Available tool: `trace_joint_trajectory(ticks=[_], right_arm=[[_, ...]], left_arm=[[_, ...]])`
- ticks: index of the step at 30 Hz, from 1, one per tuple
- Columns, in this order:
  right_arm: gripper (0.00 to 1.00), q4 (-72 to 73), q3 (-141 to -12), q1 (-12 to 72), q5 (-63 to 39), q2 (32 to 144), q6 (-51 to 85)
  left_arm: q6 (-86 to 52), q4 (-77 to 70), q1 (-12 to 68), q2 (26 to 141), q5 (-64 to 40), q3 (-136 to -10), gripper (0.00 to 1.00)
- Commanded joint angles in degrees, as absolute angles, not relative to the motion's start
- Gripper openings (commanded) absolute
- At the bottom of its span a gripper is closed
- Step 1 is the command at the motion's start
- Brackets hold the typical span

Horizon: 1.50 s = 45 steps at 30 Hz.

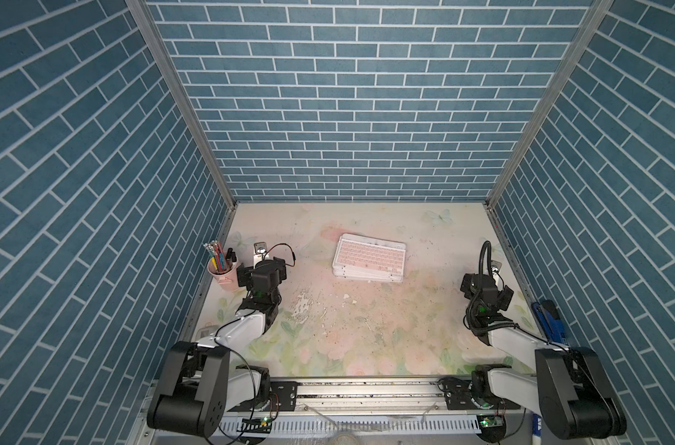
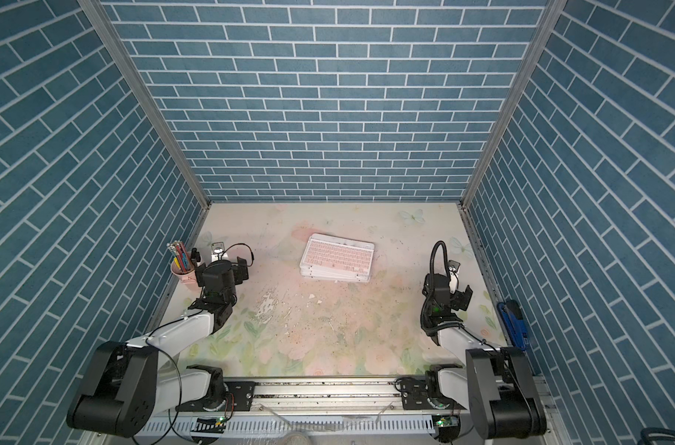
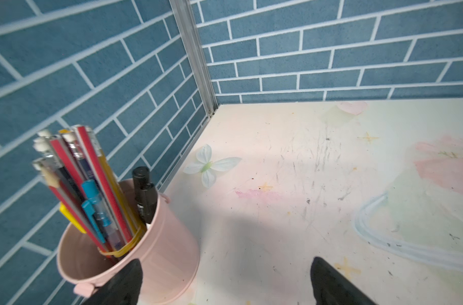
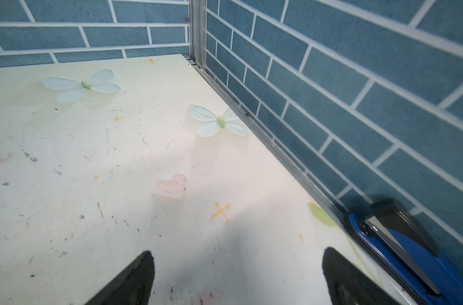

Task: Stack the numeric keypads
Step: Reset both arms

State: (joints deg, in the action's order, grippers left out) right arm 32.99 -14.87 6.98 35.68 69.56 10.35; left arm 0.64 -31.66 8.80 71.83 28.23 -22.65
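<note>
We see blue brick-patterned walls (image 1: 347, 96) closing three sides of the table (image 1: 366, 331), a flat, scuffed, floral-printed top with metal rails (image 4: 264, 137) along its edges. The left arm (image 1: 243, 327) sits by the left wall and the right arm (image 1: 513, 339) by the right wall, both well apart from the keypads (image 1: 368, 260). These lie in one stack toward the far middle: thin white-framed slabs, edges slightly offset, pink keys on top, with bare table all around. The left gripper (image 3: 226, 264) has its black fingers spread wide and holds nothing, just beside a smooth pink bucket (image 3: 169, 245) of pencils (image 3: 87, 171). The right gripper (image 4: 238, 253) is likewise spread and empty, near a blue stapler (image 4: 420, 253) against the wall.
</note>
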Motion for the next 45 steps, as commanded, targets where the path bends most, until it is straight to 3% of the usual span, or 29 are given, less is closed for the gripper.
trace_joint_trajectory(ticks=[1,10,19,22,45], right_arm=[[0.99,44.9,-16.3,6.4,35.9,73.1,6.6],[0.99,56.9,-17.4,5.4,28.4,83.8,2.7],[0.99,50.6,-20.8,2.7,19.5,84.9,3.1],[0.99,53.5,-21.5,0.0,12.1,89.2,3.6],[0.99,51.2,-21.6,-0.7,12.1,88.4,4.5]], left_arm=[[3.6,-41.8,8.3,75.6,25.4,-21.4,1.00],[4.8,-61.3,7.2,88.3,21.1,-17.0,1.00],[3.4,-51.4,5.0,87.6,15.8,-21.3,1.00],[3.0,-50.7,4.1,87.5,13.8,-21.6,1.00],[2.8,-50.6,3.7,87.5,13.1,-21.6,1.00]])
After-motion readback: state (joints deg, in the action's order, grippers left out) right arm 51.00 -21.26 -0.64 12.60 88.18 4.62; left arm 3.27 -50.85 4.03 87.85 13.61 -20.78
